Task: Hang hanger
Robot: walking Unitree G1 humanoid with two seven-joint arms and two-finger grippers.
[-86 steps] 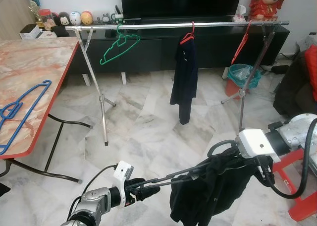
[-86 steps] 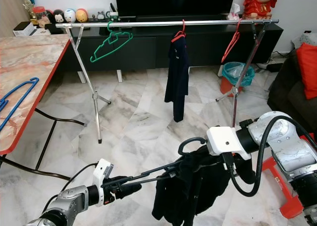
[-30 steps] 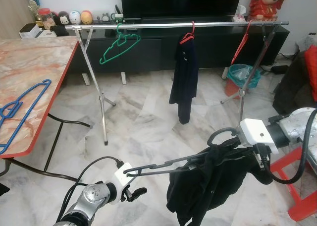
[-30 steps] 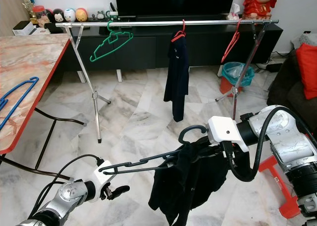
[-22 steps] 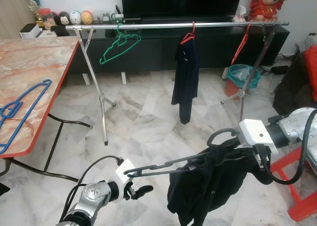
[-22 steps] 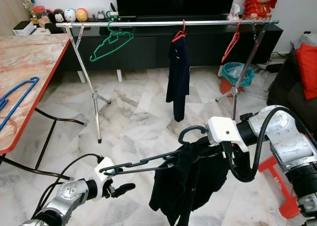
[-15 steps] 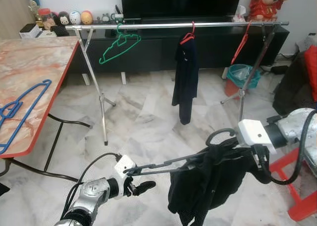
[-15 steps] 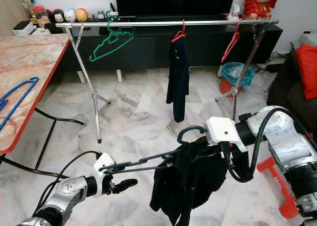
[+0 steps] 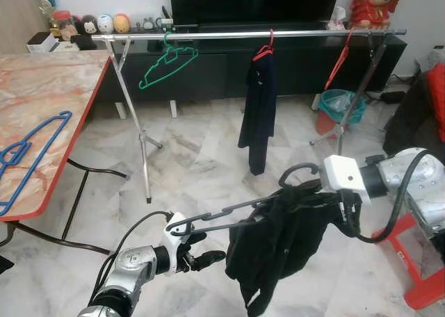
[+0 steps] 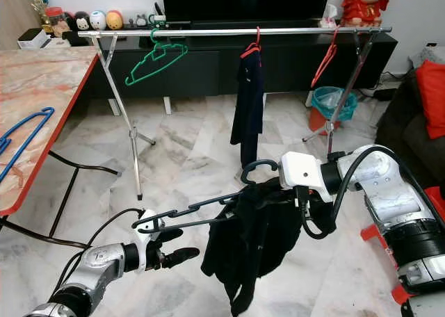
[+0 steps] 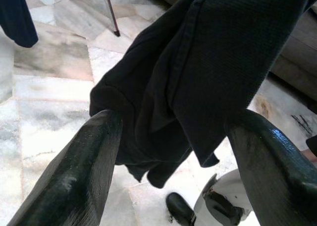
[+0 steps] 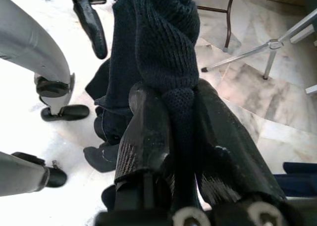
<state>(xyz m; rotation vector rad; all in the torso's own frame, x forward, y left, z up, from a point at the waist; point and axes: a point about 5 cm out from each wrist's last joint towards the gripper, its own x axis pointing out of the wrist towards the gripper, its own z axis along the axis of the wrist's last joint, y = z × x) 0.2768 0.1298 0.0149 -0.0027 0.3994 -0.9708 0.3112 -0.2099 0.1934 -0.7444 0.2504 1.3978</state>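
Since the earlier frames, the right arm alone has carried the black hanger (image 9: 229, 214) and its dark garment (image 9: 278, 251) leftward and a little up, and the left gripper (image 9: 189, 249) has drawn back under the hanger's near-left tip.

That left gripper's fingers (image 11: 74, 171) are spread wide, with nothing between them; the garment hangs beyond them. The right gripper (image 12: 173, 132) is pinched tight on a bunched fold of the garment at the hanger's neck, just under the hook (image 10: 259, 168), so it carries the load alone.

Hanger and garment sit high over the marble floor (image 9: 195, 164), well apart from the far clothes rail (image 9: 243, 35). On the rail hang a green hanger (image 9: 167, 63) at left, a navy garment on a red hanger (image 9: 259, 101) in the middle and a bare red hanger (image 9: 341, 56) at right. A blue hanger (image 9: 28, 157) lies on the marble-topped table (image 9: 49, 87) at left.

Risks from here, as I judge them: the grip is on cloth, so the hanger may swivel or the garment slide off its long left arm during the lift. The tilted hook could also miss the rail or snag the navy garment.
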